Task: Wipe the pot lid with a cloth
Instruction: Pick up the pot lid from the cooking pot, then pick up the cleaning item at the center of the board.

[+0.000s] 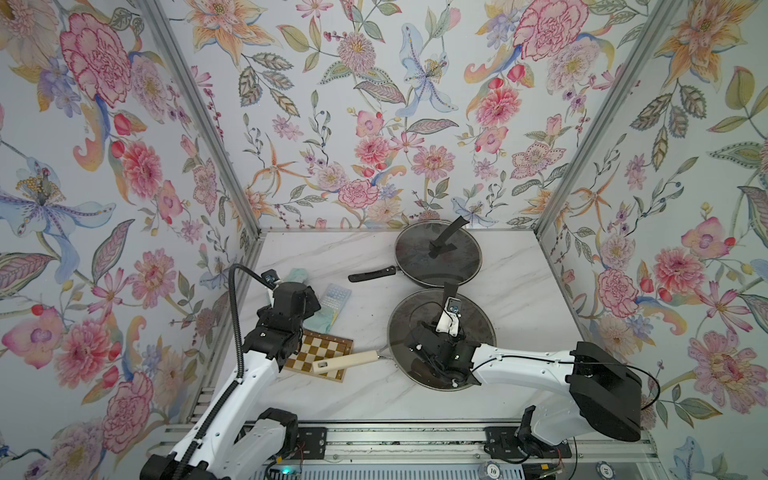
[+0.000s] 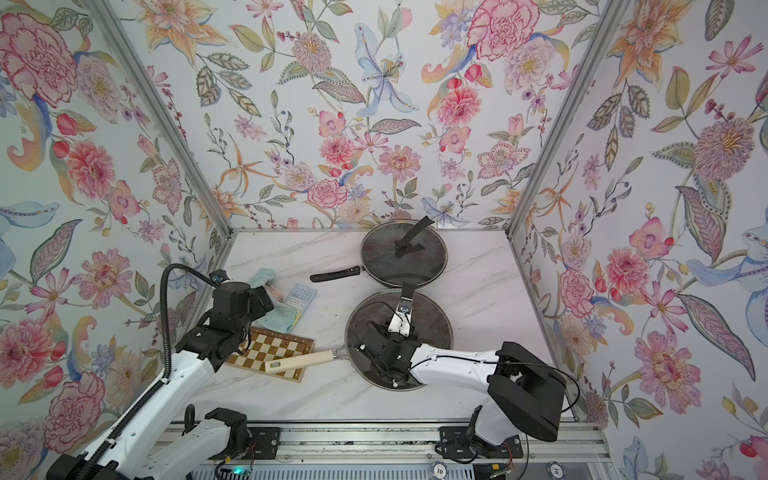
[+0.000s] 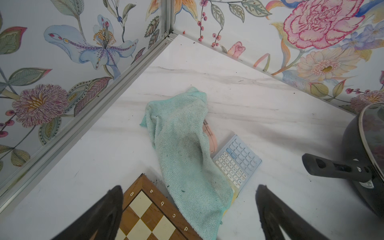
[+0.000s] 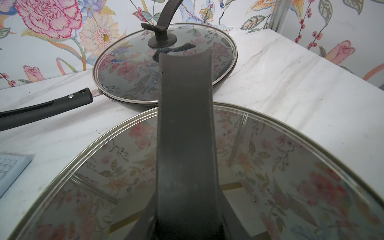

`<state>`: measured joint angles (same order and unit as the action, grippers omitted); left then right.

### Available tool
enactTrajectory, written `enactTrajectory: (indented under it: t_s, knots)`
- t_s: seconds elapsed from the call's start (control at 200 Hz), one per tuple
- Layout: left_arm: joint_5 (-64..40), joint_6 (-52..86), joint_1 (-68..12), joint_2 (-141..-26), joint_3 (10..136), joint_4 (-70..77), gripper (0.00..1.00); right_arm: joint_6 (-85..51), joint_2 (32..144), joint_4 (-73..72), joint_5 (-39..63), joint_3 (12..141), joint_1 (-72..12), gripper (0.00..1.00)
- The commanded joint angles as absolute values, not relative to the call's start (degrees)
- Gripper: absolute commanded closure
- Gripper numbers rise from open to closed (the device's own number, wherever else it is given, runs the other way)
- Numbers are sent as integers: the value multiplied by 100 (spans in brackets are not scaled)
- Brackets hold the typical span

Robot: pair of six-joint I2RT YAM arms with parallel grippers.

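The pale mint-green cloth [image 3: 182, 149] lies crumpled near the table's left wall, draped partly over a pink object [image 3: 212, 137] and the calculator. My left gripper [image 3: 189, 188] hangs open well above the cloth, one finger over the chessboard corner and nothing between the fingers. The glass pot lid [image 1: 478, 320] sits on the near pan, seen in both top views. My right gripper [image 4: 187, 218] is shut on the lid's black arched handle [image 4: 185, 124], its fingers pressed against both sides near the base.
A second pan with a glass lid [image 1: 438, 253] and a black handle [image 1: 374, 274] stands behind. A pale blue calculator [image 3: 236, 162] lies beside the cloth. The near pan's cream handle [image 1: 345, 360] rests across a chessboard [image 1: 320, 353]. Walls enclose three sides.
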<state>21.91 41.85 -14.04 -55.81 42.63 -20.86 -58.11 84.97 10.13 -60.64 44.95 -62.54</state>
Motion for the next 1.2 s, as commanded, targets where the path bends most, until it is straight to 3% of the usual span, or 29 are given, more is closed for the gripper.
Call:
enactTrajectory:
  t_s: [0.0,0.23,0.61,0.761,1.196]
  knots:
    - [2378,4179,-1163,-5992,4270,-2143,1,-5864,8095,1636,-5803,4896,-6332,89]
    - [1980,3958,-718,-6907,4148,-1510,1,-4731,6886,1407,-6487,5653,-6253,91]
    - [1144,3433,-517,-8004,3871,-487,11,-3388,5845,624,-5315,5671,-5497,91]
    - [1096,3306,-402,-8385,3802,-138,22,-3157,5861,646,-4555,5847,-5053,91]
    - [554,3237,-208,-8837,3801,534,63,-3124,5865,716,-3696,5928,-4456,90]
